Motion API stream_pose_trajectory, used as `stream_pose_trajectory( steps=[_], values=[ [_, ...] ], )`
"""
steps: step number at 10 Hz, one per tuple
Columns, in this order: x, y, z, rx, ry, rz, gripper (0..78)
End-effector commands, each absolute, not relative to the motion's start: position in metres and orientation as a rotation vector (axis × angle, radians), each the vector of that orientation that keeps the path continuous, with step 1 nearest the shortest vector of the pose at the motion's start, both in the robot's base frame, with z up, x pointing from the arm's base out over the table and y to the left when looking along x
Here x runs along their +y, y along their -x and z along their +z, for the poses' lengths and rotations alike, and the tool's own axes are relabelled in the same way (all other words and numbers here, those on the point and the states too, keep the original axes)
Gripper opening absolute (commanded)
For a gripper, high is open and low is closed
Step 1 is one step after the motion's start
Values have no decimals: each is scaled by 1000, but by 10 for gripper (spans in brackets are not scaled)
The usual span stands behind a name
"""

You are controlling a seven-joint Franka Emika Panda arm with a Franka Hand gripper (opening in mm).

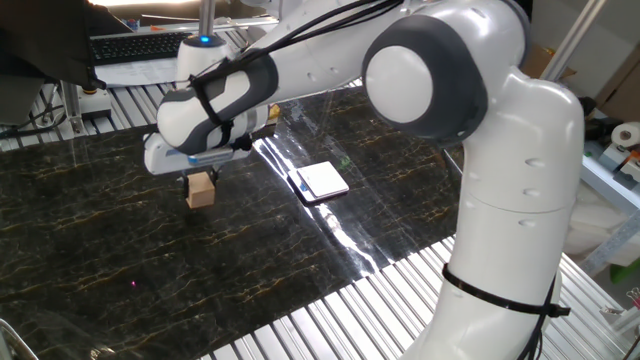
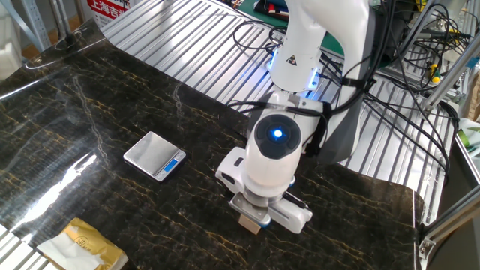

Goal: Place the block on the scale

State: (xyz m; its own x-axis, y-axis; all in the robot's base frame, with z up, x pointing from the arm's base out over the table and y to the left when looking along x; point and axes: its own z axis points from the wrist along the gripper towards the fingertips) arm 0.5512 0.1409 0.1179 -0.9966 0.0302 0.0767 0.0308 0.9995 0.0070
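Gripping the block (image 1: 201, 188) from above, the pincer (image 1: 199, 179) has its fingers clamped on the cube's upper part, with most of the wood poking out below. From the one fixed view the block looks to be just clear of the dark marble counter (image 1: 120, 240), or barely touching it, hard to call. In the other fixed view only a sliver of the block (image 2: 249, 223) shows under the wrist.

Handling guess: it's a plain wooden cube, so light, stiff and not fragile. Flat sides give the pads a decent hold, though smooth wood could twist a bit if pinched off-centre. Holding 2 opposite faces near the top, like now, seems right, since it leaves the bottom free to land flat.

The scale (image 1: 322, 181) sits well apart from the block, flat on the counter, shiny top plate up, with its blue mark visible in the other fixed view (image 2: 155, 156). Nothing sits on the counter between them, so the path looks open. Other stuff: a tan packet (image 2: 84, 244) near the counter's edge, well off the route, and a keyboard (image 1: 143, 46) beyond the counter. The plate is small, so the drop needs centring.
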Motion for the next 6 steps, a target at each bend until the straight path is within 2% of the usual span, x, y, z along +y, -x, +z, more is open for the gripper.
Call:
stream_pose_trajectory(
  steps=[1, 6],
  values=[
    [132, -551, 129, -3061, 40, 27, 11],
    [97, -549, 139, -3035, 78, 35, 11]
  ],
)
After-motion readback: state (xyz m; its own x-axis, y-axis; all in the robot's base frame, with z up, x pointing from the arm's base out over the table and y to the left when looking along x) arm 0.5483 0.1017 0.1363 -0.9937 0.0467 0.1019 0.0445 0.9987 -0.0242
